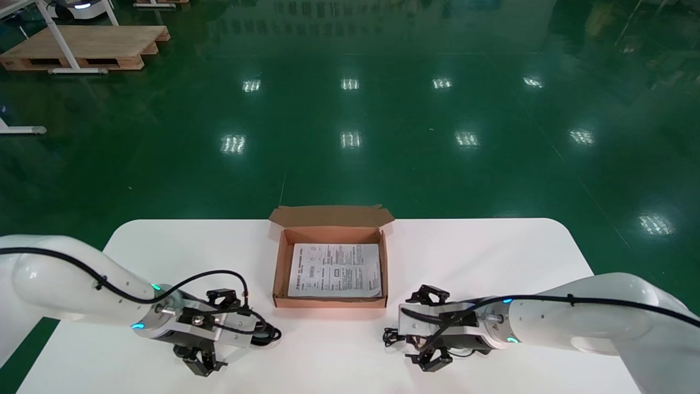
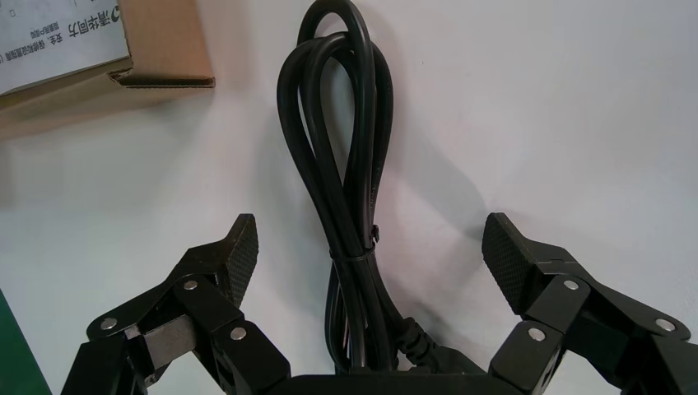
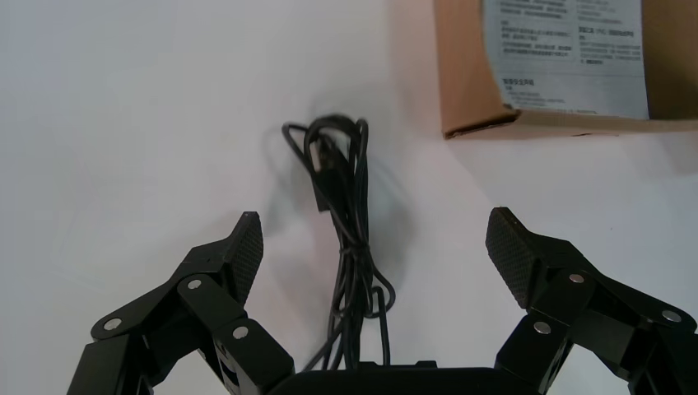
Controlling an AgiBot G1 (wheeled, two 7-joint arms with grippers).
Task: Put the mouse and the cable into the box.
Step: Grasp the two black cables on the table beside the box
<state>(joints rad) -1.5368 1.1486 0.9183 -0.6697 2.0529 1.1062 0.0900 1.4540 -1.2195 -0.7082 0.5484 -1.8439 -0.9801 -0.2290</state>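
The tied black cable (image 2: 352, 218) looks light, floppy but springy, best pinched at its tie; left gripper (image 2: 372, 243) straddles it wide open, empty; right gripper (image 3: 376, 239) likewise over a thinner cable (image 3: 342, 193).

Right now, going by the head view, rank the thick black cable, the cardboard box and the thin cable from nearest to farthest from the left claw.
1. Thick black cable: directly under the open left claw.
2. Cardboard box: centre, to the claw's right and farther out.
3. Thin cable: far side, under the right claw.
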